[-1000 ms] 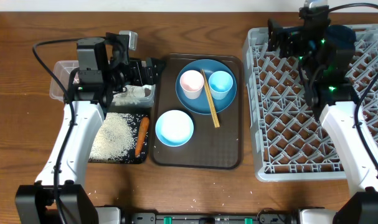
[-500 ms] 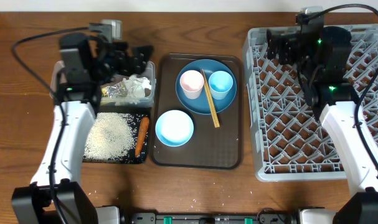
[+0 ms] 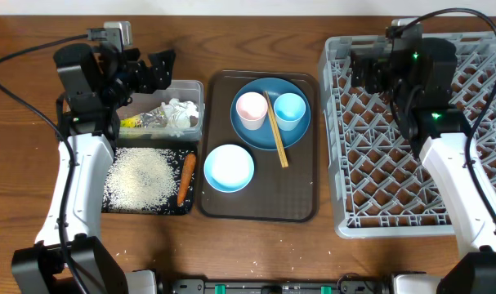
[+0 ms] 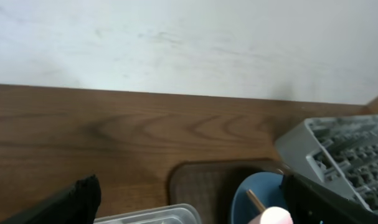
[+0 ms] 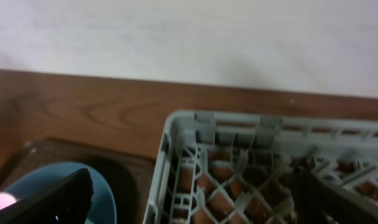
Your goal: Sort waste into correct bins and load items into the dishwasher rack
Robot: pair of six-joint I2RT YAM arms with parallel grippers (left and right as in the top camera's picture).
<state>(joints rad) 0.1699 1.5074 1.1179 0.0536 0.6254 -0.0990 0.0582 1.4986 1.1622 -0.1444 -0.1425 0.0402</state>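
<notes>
Two empty grippers gape apart: left gripper (image 3: 159, 69), right gripper (image 3: 360, 65), by the worktop's (image 3: 231, 33) far edge; wooden chopsticks (image 3: 276, 131) look light, slippery, so pinch mid-length.

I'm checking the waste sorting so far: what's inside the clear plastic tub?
Inside the clear tub lies crumpled white paper, with a yellow-green wrapper at its left end. Whatever sits beneath the paper, and the tub floor there, is covered.
</notes>
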